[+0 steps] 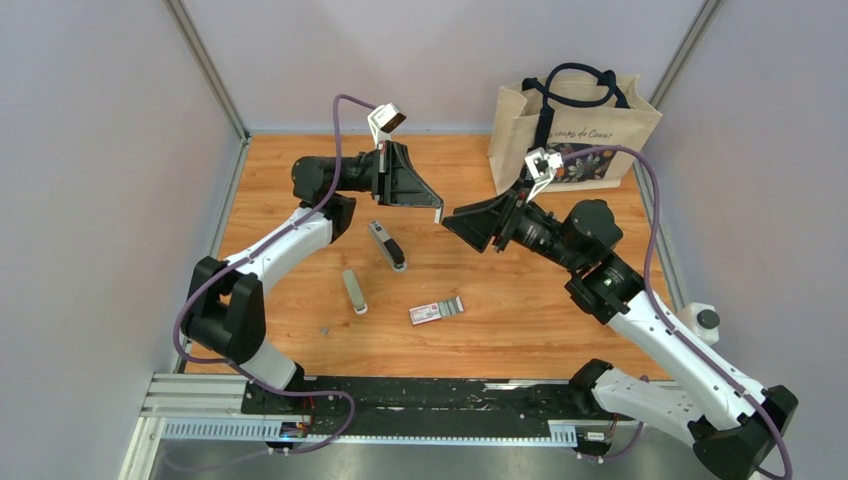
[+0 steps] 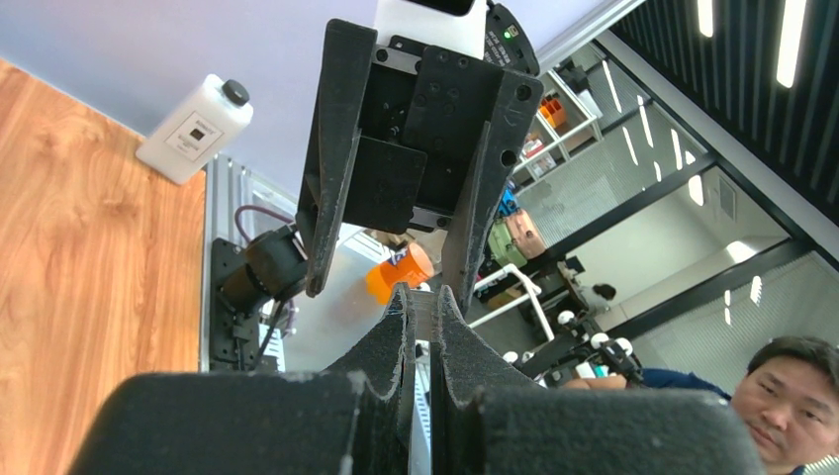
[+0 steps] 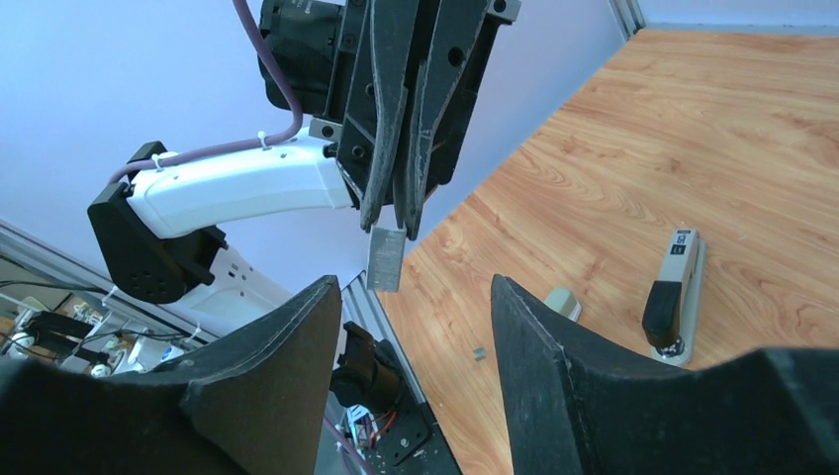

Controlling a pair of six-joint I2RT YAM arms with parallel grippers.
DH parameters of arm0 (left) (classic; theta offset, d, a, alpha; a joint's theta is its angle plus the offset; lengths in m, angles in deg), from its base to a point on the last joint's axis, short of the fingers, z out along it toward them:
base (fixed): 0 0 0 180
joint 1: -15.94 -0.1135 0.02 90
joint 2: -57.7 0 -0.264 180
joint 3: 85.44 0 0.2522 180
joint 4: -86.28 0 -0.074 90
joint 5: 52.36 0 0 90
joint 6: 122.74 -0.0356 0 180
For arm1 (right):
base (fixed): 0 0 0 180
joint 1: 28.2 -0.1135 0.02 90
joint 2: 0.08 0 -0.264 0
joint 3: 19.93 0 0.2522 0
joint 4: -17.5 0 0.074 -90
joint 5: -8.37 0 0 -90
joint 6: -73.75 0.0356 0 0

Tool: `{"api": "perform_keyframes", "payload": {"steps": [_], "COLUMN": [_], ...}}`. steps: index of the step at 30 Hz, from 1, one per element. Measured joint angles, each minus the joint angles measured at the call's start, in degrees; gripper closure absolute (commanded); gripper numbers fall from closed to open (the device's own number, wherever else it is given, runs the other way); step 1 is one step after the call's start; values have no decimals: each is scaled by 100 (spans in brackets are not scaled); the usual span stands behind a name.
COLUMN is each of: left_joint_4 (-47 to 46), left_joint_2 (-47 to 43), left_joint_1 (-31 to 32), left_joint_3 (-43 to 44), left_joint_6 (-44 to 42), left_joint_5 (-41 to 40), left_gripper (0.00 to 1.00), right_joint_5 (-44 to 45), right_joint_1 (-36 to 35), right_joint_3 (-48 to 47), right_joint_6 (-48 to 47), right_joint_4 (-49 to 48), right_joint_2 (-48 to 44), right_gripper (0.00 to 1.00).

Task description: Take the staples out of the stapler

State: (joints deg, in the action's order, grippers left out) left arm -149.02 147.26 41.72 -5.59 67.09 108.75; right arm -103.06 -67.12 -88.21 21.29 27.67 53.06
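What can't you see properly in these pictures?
- The staples in the left hand: too small in the top view, and hidden by that hand in the left wrist view.
- Inside the stapler: hidden by its own body, so any staples left in it don't show.
- Writing on the box: too small, top view.
- The speck: too small to name.
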Motion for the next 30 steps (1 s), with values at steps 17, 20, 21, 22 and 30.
{"api": "perform_keyframes", "payload": {"steps": [17, 20, 21, 22, 30], "left_joint_4": [120, 251, 306, 378, 660], "left_joint_2": [0, 0, -2, -11, -55], "left_joint_1": [0, 0, 0, 0, 0], "left_joint_3": [-98, -142, -151, -164, -166], "left_joint_6": [-140, -267, -313, -376, -651], "left_joint_5": [-2, -2, -2, -2, -2], "left_gripper": [99, 99, 99, 99, 99], "right_joint_5": [-149, -144, -144, -144, -144], "right_joint_1": [0, 0, 0, 0, -2], "right_joint_3": [-138, -138, -138, -138, -138], "right_joint_6": [175, 210, 223, 236, 339], "right_joint_4": [-328, -378, -398, -402, -404], "right_joint_2": [422, 442, 459, 476, 538], "right_gripper": [60, 64, 66, 66, 63]}}
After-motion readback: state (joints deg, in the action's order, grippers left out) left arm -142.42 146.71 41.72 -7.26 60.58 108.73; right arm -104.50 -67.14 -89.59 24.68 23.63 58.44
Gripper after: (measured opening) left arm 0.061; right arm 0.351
